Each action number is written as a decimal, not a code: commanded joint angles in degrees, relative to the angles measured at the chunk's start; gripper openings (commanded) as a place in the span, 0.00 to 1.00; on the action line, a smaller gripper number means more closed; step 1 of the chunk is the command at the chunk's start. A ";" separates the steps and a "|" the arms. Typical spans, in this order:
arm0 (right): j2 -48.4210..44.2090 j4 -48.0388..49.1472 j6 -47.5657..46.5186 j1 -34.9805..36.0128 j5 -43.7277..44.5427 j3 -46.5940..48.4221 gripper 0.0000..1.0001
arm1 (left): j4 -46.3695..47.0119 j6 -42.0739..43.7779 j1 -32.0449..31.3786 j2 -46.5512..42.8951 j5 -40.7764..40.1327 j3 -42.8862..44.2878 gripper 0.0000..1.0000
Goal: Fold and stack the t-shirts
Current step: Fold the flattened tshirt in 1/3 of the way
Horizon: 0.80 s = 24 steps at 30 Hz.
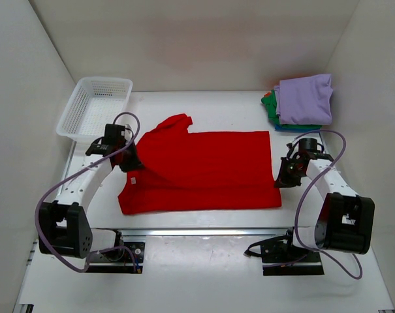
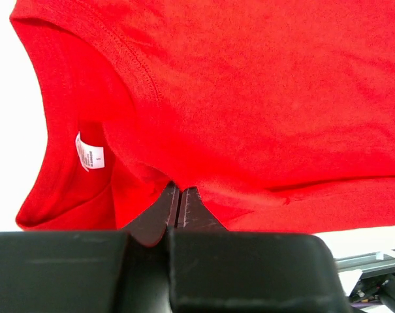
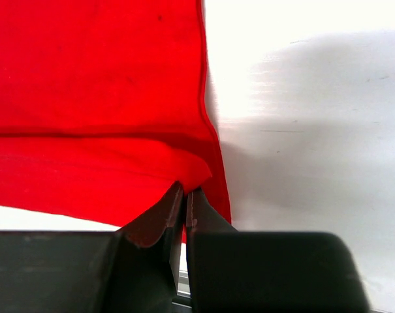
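A bright red t-shirt (image 1: 204, 171) lies spread across the middle of the table, folded lengthwise, one sleeve sticking out at the back left. My left gripper (image 1: 133, 166) is shut on the cloth at the shirt's left end beside the collar; in the left wrist view its fingertips (image 2: 179, 190) pinch a red fold next to the white neck label (image 2: 90, 151). My right gripper (image 1: 281, 177) is shut on the shirt's right edge, where the cloth (image 3: 106, 98) bunches over the closed tips (image 3: 185, 191). Folded lavender (image 1: 305, 99), green (image 1: 270, 104) and teal (image 1: 295, 127) shirts are stacked at the back right.
A white mesh basket (image 1: 94, 108) stands at the back left, just behind the left arm. White walls enclose the table on three sides. A metal rail (image 1: 204, 231) runs along the near edge in front of the arm bases.
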 commanded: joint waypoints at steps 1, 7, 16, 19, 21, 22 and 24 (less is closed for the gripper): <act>-1.76 0.48 -0.58 -1.02 -0.43 0.07 0.00 | -1.76 0.12 0.70 -2.06 0.10 3.06 0.00; -1.24 1.36 -0.41 -0.58 -0.95 0.07 0.00 | -1.06 0.12 1.23 -0.21 0.63 4.03 0.00; 0.17 2.33 -0.23 -0.59 -1.04 0.77 0.00 | 0.26 0.21 1.84 6.11 0.89 9.04 0.00; 1.22 2.67 -0.32 -0.93 -1.22 1.04 0.00 | 0.35 0.83 1.58 9.01 0.55 10.35 0.00; 1.92 3.55 -0.14 -0.76 -0.96 1.21 0.01 | 0.44 1.00 1.32 10.86 0.98 10.18 0.00; 2.19 3.56 -0.06 -0.93 -1.13 1.39 0.00 | 0.96 0.74 1.32 11.04 0.63 10.10 0.00; 2.98 4.17 0.29 -0.76 -0.78 1.74 0.03 | 2.45 0.57 2.01 12.44 0.63 9.74 0.00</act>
